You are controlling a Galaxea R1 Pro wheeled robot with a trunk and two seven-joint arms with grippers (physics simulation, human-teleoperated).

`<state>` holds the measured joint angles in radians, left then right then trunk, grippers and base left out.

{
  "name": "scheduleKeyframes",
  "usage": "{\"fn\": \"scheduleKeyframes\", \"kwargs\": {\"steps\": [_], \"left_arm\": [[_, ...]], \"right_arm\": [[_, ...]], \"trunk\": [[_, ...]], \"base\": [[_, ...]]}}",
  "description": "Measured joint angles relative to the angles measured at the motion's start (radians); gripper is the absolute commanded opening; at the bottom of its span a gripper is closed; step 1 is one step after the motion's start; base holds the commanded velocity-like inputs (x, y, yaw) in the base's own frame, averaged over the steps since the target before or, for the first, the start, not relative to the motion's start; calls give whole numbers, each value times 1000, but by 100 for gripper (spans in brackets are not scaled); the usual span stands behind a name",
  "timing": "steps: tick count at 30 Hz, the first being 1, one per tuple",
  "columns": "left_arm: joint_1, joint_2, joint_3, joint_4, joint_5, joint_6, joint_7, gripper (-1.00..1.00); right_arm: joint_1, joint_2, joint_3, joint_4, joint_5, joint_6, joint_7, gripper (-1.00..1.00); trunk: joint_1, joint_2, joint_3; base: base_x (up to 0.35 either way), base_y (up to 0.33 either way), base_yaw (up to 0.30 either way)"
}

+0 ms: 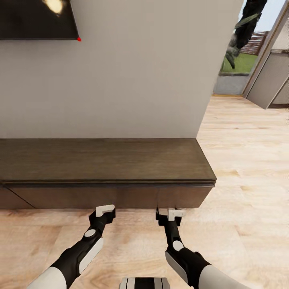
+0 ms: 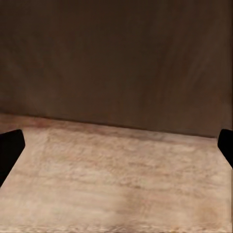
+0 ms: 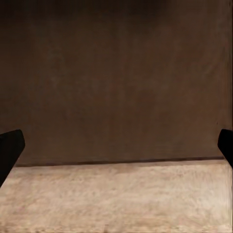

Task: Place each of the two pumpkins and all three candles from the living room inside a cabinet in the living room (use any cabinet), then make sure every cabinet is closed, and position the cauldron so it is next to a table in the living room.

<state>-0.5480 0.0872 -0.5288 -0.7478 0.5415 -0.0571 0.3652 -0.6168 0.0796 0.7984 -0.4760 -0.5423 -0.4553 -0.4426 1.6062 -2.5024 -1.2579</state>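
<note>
The cabinet (image 1: 104, 160) is a long, low, dark-brown unit against the wall, and its plain front panels look closed. My left gripper (image 1: 105, 209) hovers just above the floor close to the front panel, open and empty. My right gripper (image 1: 170, 212) is right at the panel near the cabinet's right end, also open and empty. In the left wrist view the dark panel (image 2: 116, 58) meets the floor ahead of the spread fingers (image 2: 10, 148). The right wrist view has the panel (image 3: 116, 73) closer still. The pumpkins, candles, cauldron and table are out of view.
A dark screen (image 1: 38, 18) hangs on the pale wall (image 1: 140, 80) above the cabinet. Light wood floor (image 1: 249, 160) stretches to the right of the cabinet's end, towards a glazed opening (image 1: 241, 60) and a grey panel (image 1: 273, 80).
</note>
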Motion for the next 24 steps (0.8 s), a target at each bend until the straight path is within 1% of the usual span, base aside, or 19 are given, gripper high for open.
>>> {"fn": "scheduleKeyframes", "kwargs": {"steps": [2, 5, 6, 7, 10, 12, 13, 16, 18, 21, 23, 24], "left_arm": [[0, 0, 3, 0, 2, 12, -1, 100], [0, 0, 11, 1, 18, 86, -2, 100], [0, 0, 14, -6, 19, 146, -2, 100], [0, 0, 14, -11, 20, 172, -2, 100], [0, 1, 14, -57, 29, 334, -4, 100], [1, 2, 13, -74, 49, 427, -5, 100], [1, 3, 13, -79, 65, 458, -4, 100], [2, 7, 16, -81, 120, 500, -2, 100], [4, 22, 18, -78, 147, 510, -1, 100], [4, 40, 20, -60, 178, 514, -2, 100], [4, 45, 20, -43, 194, 514, -2, 100], [4, 48, 22, -20, 204, 513, -1, 100]], "right_arm": [[0, 0, 0, 1, -1, 11, 2, 100], [0, -4, 0, -6, -32, 93, 5, 100], [0, -6, 0, -11, -48, 147, 8, 100], [0, -7, 0, -14, -53, 166, 9, 100], [0, -10, 0, -73, -80, 239, 11, 100], [2, -16, 1, -122, -112, 286, 12, 100], [2, -19, 2, -137, -134, 320, 12, 100], [3, -24, 4, -163, -199, 434, 13, 100], [3, -25, 5, -168, -241, 503, 13, 100], [10, -30, 5, -170, -281, 546, 13, 100], [17, -42, 6, -169, -297, 554, 13, 100], [24, -58, 6, -168, -310, 559, 13, 100]], "trunk": [[0, 0, 0], [0, 0, 0], [0, 0, 0], [0, 0, 0], [-1, 0, 0], [-1, 0, 0], [-1, 0, 0], [-1, 0, 0], [-2, 0, 8], [-3, 1, 19], [-4, 2, 27], [-4, 2, 31]], "base": [[-327, 0, 0], [-174, 0, 0], [-71, 0, 0], [-45, 0, 0], [-20, 0, 0], [-6, 0, 0], [-3, 0, 0], [-1, 0, 0], [0, 0, 0], [0, 0, 0], [0, 0, 0], [0, 0, 0]]}}
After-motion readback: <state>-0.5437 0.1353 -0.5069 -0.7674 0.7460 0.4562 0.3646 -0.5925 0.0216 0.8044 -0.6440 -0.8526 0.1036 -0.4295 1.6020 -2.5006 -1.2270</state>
